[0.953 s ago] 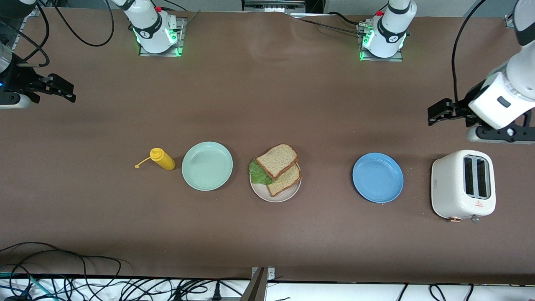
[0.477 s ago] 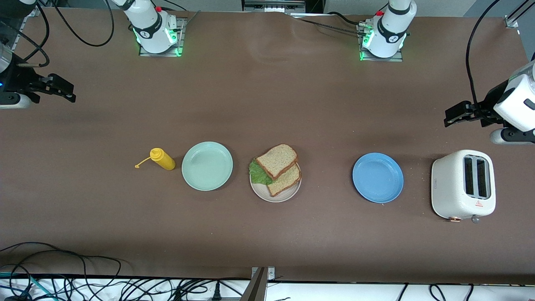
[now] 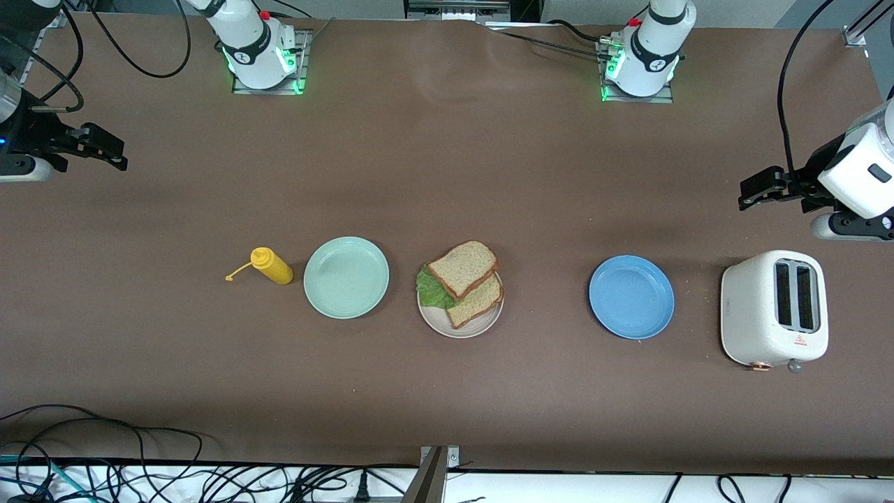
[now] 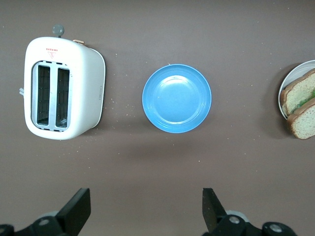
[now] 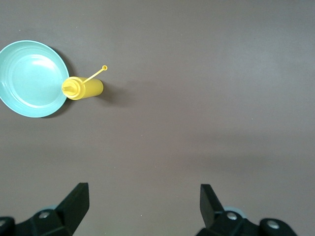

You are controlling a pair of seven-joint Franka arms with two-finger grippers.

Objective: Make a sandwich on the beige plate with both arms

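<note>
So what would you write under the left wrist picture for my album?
Open left claw up over the table, looking down on the toaster, blue plate and sandwich.

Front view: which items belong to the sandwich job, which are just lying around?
Job:
sandwich, stacked on the beige plate
left gripper, open, over bare table
right gripper, open, over bare table

Lying about:
mint green plate
blue plate
mustard bottle
toaster

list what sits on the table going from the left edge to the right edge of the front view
yellow mustard bottle → mint green plate → beige plate carrying the sandwich → blue plate → white toaster
</note>
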